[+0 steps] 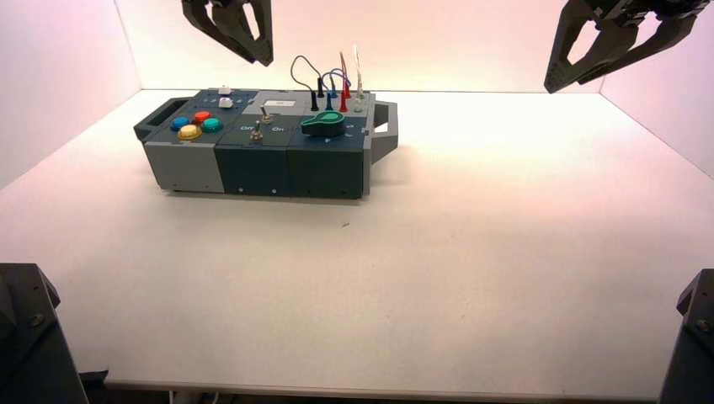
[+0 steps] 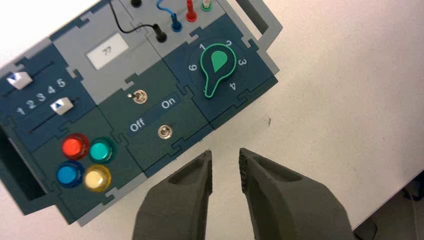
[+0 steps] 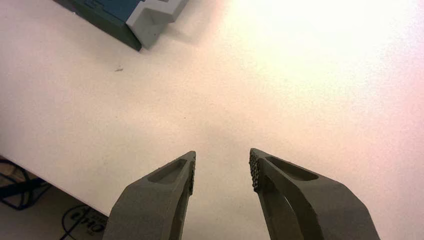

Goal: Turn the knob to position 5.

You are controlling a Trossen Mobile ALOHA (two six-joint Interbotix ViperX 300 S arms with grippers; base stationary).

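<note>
The knob point(image 2: 218, 66), a dark green dial with a teardrop tab, sits at the right end of the box point(image 1: 253, 164), also seen as the knob point(image 1: 324, 124) from above. Its tab points at the spot on the ring between the printed 4 and 6 and covers the number there. My left gripper point(image 2: 225, 157) hangs open and empty, raised clear of the box in front of the toggle switches. From above, the left gripper point(image 1: 240, 29) is high over the box's back left. My right gripper point(image 3: 222, 160) is open and empty over bare table, and this right gripper point(image 1: 606, 42) is parked high at the far right.
The box also carries coloured push buttons point(image 2: 86, 161), two sliders point(image 2: 62, 106), two metal toggle switches point(image 2: 139, 96) lettered Off and On, and plugged wires point(image 1: 337, 84). Grey handles point(image 1: 383, 130) stick out at both ends. White table point(image 1: 471, 278) surrounds the box.
</note>
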